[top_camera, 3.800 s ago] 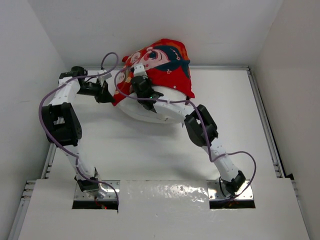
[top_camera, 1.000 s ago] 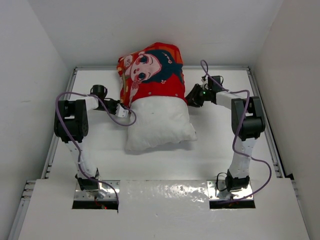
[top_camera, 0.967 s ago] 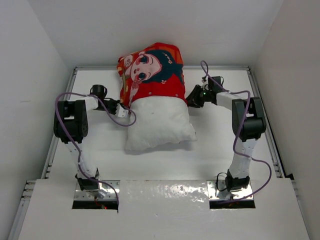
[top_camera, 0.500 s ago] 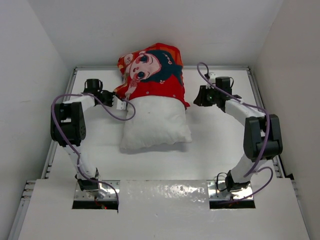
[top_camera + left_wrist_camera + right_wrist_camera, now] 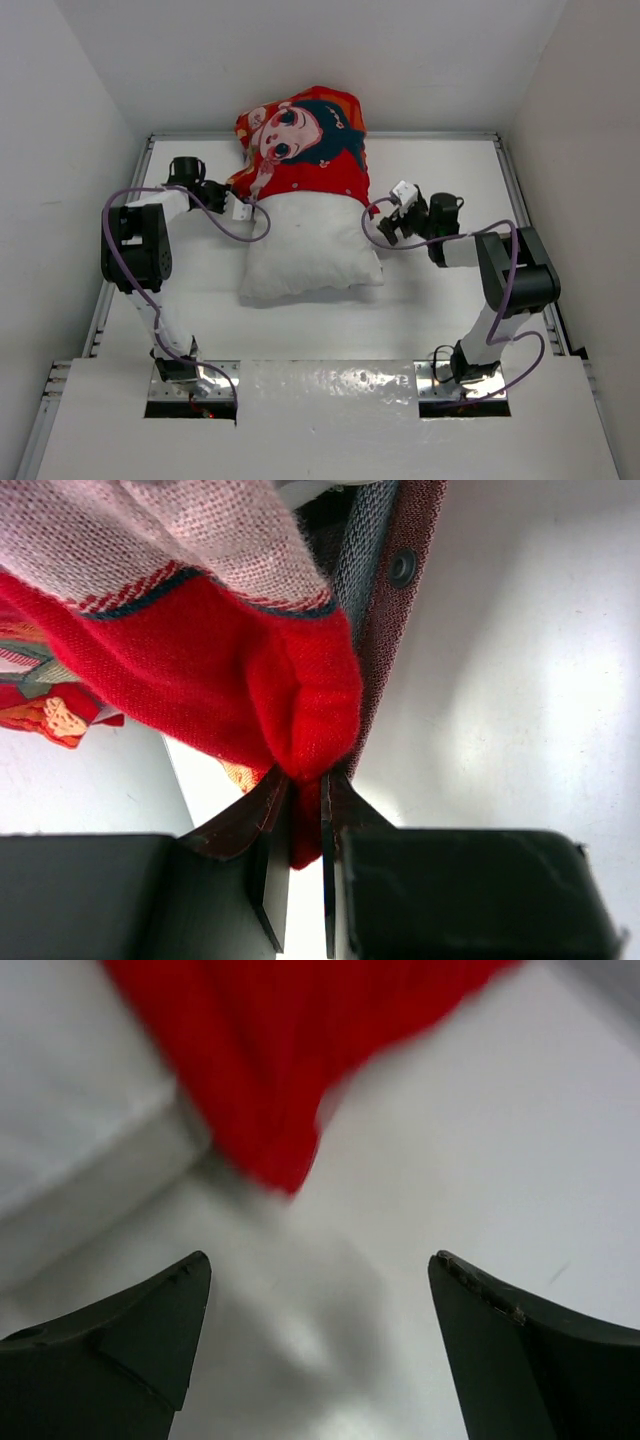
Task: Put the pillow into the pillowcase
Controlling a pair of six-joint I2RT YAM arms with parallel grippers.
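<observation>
While my L gripper [image 5: 300, 795] pinches the pillowcase [image 5: 310, 160] edge, my R gripper [image 5: 320, 1295] gapes empty, w/ a red corner just ahead; pillow [image 5: 310, 245] sits btwn them, far end inside the pillowcase.

On the counter [image 5: 300, 335], toward its far edge, the pillow [image 5: 310, 250] lies half inside the pillowcase [image 5: 305, 150], the left gripper [image 5: 242, 208] at the case's left hem, the right gripper [image 5: 383, 230] just beside the pillow's right side.

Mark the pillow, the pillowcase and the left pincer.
pillow [image 5: 310, 255]: top external view, bare white middle.
pillowcase [image 5: 310, 175]: top external view, red cloth below the printed face.
left pincer [image 5: 305, 780]: left wrist view, between fingertips shut on the pillowcase's edge.
</observation>
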